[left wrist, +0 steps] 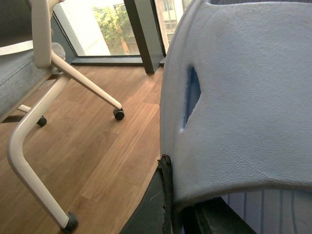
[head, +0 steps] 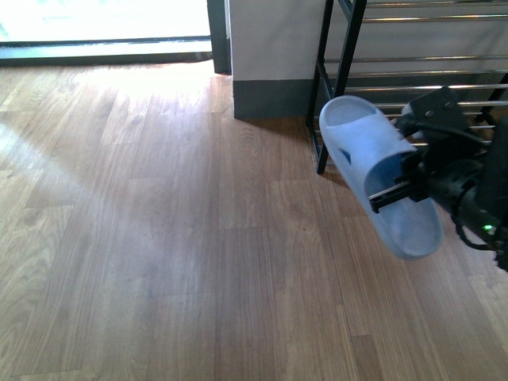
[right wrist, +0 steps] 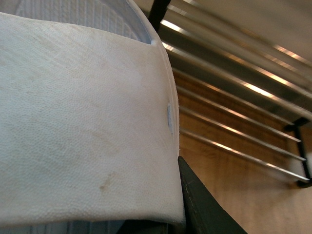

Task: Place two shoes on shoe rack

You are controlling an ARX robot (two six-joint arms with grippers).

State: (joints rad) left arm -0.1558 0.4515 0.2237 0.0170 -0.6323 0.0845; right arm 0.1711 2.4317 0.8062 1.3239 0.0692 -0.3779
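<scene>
Right jaws pinch the slide by its strap; it could swing and clip the rack. Left jaws seemingly pinch a second slide

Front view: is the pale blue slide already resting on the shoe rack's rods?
No, the pale blue slide hangs clamped in the right gripper, in front of the shoe rack rather than on its rods.

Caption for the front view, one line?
Right gripper holds a pale blue slide by its strap, near the shoe rack.
</scene>
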